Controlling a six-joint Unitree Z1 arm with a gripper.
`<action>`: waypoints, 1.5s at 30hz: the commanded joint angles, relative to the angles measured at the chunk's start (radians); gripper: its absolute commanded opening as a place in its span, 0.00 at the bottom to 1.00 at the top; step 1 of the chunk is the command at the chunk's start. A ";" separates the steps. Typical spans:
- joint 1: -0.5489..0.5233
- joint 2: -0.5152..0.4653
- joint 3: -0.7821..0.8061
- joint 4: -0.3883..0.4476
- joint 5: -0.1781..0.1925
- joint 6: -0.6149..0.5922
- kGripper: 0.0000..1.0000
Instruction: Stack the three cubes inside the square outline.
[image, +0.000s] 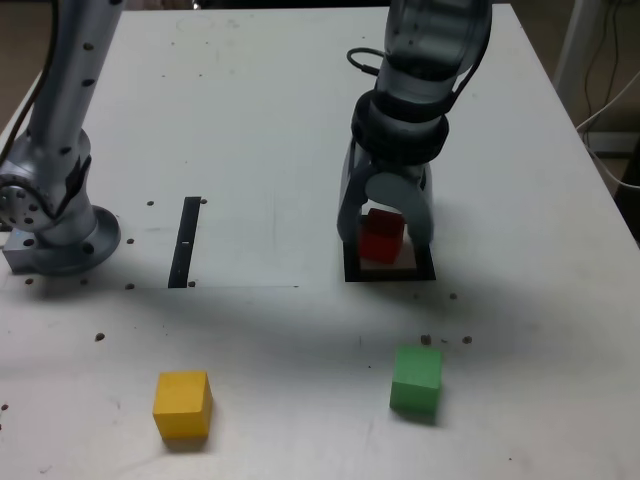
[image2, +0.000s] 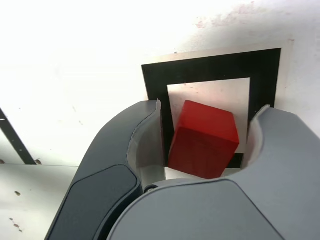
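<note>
The small solid red cube (image2: 202, 140) sits on the pale centre of the thick black square outline (image2: 210, 65) — first of three in place. The grey two-jawed gripper (image: 385, 222) straddles it, jaws spread with gaps either side, not pinching. The yellow cube (image: 182, 404) and green cube (image: 416, 379) lie on the white table (image: 250, 120), well apart — both unstacked.

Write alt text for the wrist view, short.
A red cube sits in the pale centre of the black square outline, between the tool's two grey fingers, which stand open with a gap on each side of it. White table around; a thin black strip at one edge.
</note>
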 joint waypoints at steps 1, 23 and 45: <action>0.002 -0.041 0.020 -0.009 0.000 -0.005 0.99; -0.185 -0.408 0.355 0.055 -0.050 -0.146 0.99; -0.625 -0.435 0.376 0.069 -0.165 -0.496 0.98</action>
